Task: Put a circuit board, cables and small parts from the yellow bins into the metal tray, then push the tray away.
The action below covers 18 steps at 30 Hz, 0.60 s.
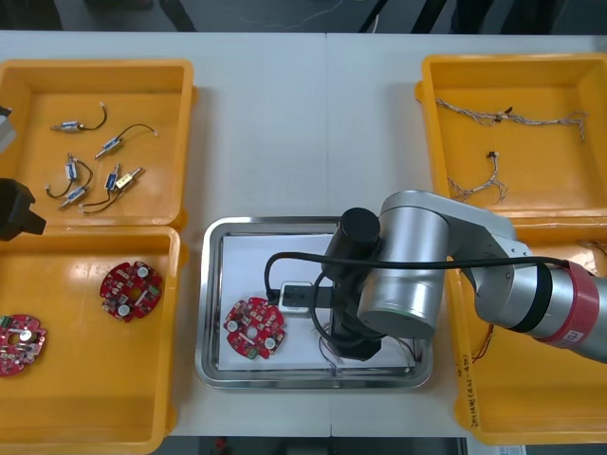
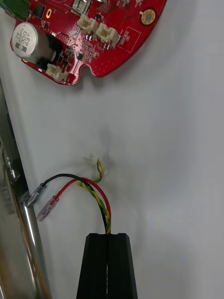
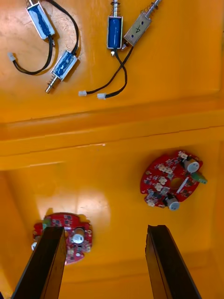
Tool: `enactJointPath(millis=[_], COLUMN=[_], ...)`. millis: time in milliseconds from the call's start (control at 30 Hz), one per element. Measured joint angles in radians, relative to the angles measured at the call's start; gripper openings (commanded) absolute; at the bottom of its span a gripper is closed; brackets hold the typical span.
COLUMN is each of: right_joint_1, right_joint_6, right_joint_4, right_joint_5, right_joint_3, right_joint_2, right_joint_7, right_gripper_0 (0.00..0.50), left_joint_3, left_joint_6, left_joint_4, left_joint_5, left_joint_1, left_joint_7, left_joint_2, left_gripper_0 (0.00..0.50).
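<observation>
Metal tray [image 1: 211,318]: one circuit board [image 1: 254,328], one cable [image 2: 96,190].

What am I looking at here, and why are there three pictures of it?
It is a two-armed robot sorting parts. The wide picture looks down from above the arms; the two upright ones come from a camera on each wrist. On the table stand yellow bins either side of a metal tray. The right arm reaches into the tray, where a circuit board lies; the right gripper is shut on a red and yellow cable over the tray's white floor. The left gripper hangs open over a left-side bin holding two more boards; the bin beyond holds small metal parts.
</observation>
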Motion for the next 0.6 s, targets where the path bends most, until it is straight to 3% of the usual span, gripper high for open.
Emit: enactJointPath(millis=[200,233,300,333,367,600], right_joint_1=[0.004,0.004,0.004,0.005,0.005,0.005], right_joint_6=[0.000,0.000,0.000,0.000,0.000,0.003], right_joint_4=[-0.001,-0.003,-0.007,-0.010,-0.013,-0.034], right_joint_5=[0.047,0.063,0.087,0.097,0.104,0.130], right_joint_3=[0.000,0.000,0.000,0.000,0.000,0.000], right_joint_2=[0.000,0.000,0.000,0.000,0.000,0.000], right_joint_7=[0.000,0.000,-0.001,-0.001,-0.003,-0.008], right_gripper_0=[0.005,0.039,0.255,0.472,0.500,0.500], left_joint_3=[0.000,0.000,0.000,0.000,0.000,-0.029], left_joint_6=[-0.025,-0.029,-0.035,-0.038,-0.038,-0.038], left_joint_4=[0.106,0.121,0.145,0.156,0.167,0.274], left_joint_5=[0.000,0.000,-0.003,-0.006,-0.009,-0.032], left_joint_1=[-0.042,-0.048,-0.058,-0.064,-0.071,-0.154], left_joint_7=[-0.147,-0.147,-0.147,-0.147,-0.147,-0.148], left_joint_2=[0.000,0.000,0.000,0.000,0.000,0.000], left_gripper_0=[0.500,0.500,0.500,0.500,0.500,0.500])
